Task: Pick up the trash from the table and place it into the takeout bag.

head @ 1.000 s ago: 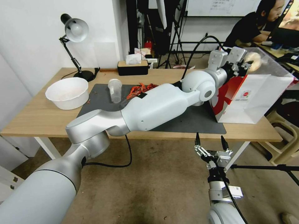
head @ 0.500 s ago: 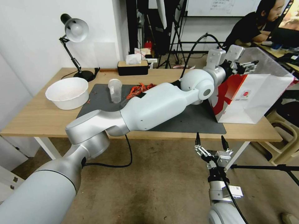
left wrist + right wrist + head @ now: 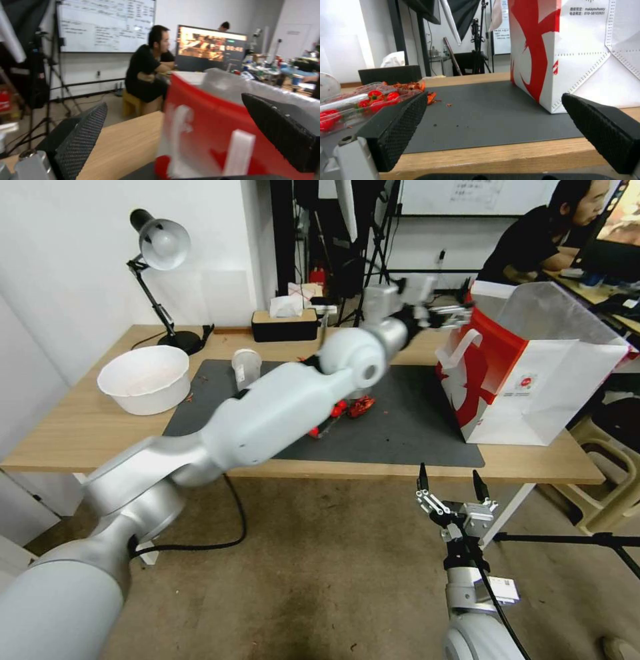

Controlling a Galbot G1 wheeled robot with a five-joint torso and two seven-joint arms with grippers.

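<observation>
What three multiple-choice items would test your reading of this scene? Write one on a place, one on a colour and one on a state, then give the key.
1. Where does the clear plastic cup stand?
A. on the floor
B. on the dark grey mat
C. on a chair

2. What colour is the side of the takeout bag nearest the left gripper?
A. red
B. blue
C. green

3. How is the right gripper?
A. shut with nothing in it
B. shut on something
C. open and empty

Key: 1 B, the cup stands upright near the mat's far left corner. 2 A, the side panel beside the left gripper is red with a white handle. 3 C, its fingers stand apart in front of the table edge, with nothing between them.
</observation>
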